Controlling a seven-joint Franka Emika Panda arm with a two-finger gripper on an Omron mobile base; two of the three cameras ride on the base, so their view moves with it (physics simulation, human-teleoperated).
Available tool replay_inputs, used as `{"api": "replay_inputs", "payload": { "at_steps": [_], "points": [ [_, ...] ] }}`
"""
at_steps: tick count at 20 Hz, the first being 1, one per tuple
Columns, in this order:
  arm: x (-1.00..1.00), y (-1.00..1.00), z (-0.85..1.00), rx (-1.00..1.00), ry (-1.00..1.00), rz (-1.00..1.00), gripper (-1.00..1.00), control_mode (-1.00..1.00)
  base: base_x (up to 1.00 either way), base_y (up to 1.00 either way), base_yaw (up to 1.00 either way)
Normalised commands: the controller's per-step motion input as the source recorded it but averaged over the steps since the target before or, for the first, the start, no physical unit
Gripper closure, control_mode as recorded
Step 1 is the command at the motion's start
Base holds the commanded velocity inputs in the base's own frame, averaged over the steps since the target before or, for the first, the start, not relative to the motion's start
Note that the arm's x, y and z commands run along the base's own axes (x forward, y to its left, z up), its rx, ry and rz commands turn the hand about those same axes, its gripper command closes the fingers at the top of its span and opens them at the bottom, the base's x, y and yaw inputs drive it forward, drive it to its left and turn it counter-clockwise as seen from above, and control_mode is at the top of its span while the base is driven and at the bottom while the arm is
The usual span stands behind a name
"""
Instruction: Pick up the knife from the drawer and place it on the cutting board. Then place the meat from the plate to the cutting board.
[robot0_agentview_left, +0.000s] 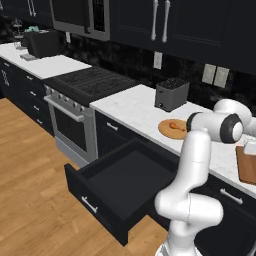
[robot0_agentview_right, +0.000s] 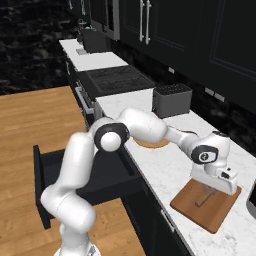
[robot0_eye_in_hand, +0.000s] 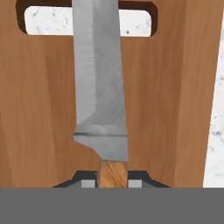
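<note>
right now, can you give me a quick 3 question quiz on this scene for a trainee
1. True or false: the drawer stands open.
2. What does the pincer hold? A) knife B) meat C) nothing
3. Fill in: the knife hangs over the ____.

Key: 1 true. 2 A, the pincer is shut on the knife's wooden handle. 3 cutting board; in the hand view the blade lies along the board toward its handle slot.
</note>
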Motion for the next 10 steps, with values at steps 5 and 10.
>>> {"api": "replay_inputs", "payload": {
  "at_steps": [5, 10],
  "points": [
    [-0.01, -0.26, -0.38, 0.00, 0.14, 0.00, 1.00, -1.00, 0.00, 0.00, 0.00],
    [-0.44, -0.05, -0.17, 0.00, 0.00, 0.00, 1.00, -1.00, 0.00, 0.00, 0.00]
  ]
}}
